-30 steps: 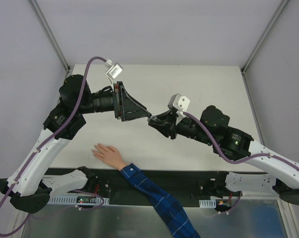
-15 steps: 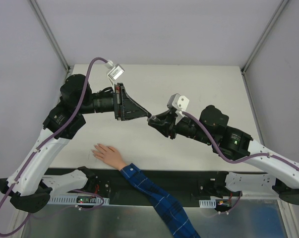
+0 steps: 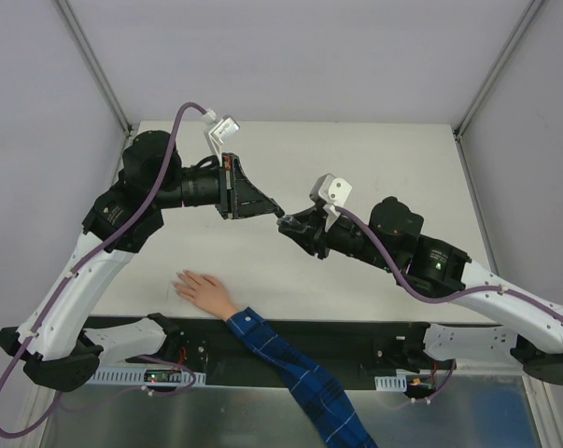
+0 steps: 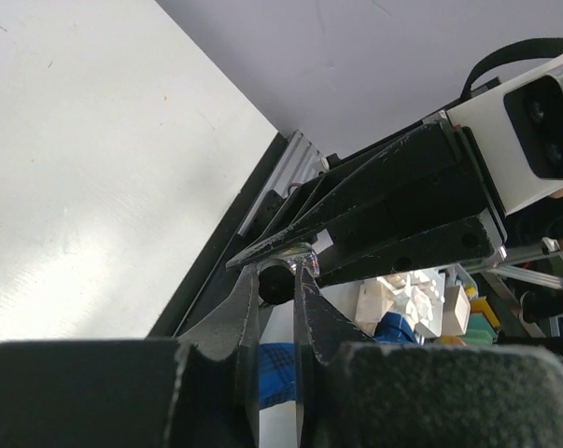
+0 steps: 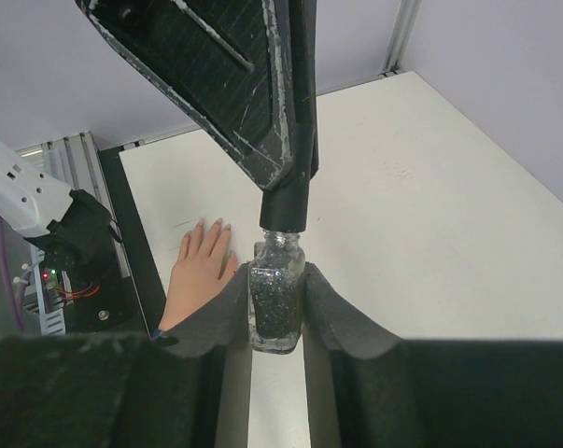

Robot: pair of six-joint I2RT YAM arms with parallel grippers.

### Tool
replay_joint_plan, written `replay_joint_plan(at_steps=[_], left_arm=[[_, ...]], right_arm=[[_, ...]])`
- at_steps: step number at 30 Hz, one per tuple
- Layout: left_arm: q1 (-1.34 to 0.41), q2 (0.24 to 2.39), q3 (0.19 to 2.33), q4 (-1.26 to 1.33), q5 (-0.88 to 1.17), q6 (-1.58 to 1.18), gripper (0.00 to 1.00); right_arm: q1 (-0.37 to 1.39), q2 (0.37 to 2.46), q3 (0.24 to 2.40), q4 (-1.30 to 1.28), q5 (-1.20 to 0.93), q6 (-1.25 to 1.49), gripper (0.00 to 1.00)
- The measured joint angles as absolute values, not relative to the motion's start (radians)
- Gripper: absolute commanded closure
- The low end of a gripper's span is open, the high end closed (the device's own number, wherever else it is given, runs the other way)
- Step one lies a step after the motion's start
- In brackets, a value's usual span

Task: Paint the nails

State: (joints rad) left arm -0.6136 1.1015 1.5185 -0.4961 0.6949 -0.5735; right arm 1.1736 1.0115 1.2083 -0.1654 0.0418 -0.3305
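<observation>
The right end effector [image 5: 278, 280] holds a small dark bottle [image 5: 276, 315] tight. The left end effector [image 4: 277, 269] pinches its black cap [image 5: 286, 210]. The hand [image 3: 204, 289] with its nails [image 5: 201, 223] lies flat on the table [image 3: 402, 168].

Top view: nails [image 3: 180, 276] too small to assess; plaid sleeve [image 3: 304, 383] cut off at bottom edge. Right wrist view: bottle [image 5: 277, 299] sides covered by right fingers [image 5: 342, 313]; cap [image 5: 286, 207] top concealed by left fingers [image 5: 234, 93].

Robotics lab cell; white table [image 3: 393, 159], aluminium frame posts [image 3: 95, 65], plain grey panel walls [image 3: 290, 56]
</observation>
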Motion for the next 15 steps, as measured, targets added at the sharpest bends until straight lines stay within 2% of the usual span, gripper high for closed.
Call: replay_joint_plan(at_steps=[15], left_arm=[[-0.614, 1.069, 1.52, -0.506, 0.619, -0.579, 1.0]], right_arm=[[1.174, 1.012, 1.208, -0.169, 0.067, -0.33, 1.0]])
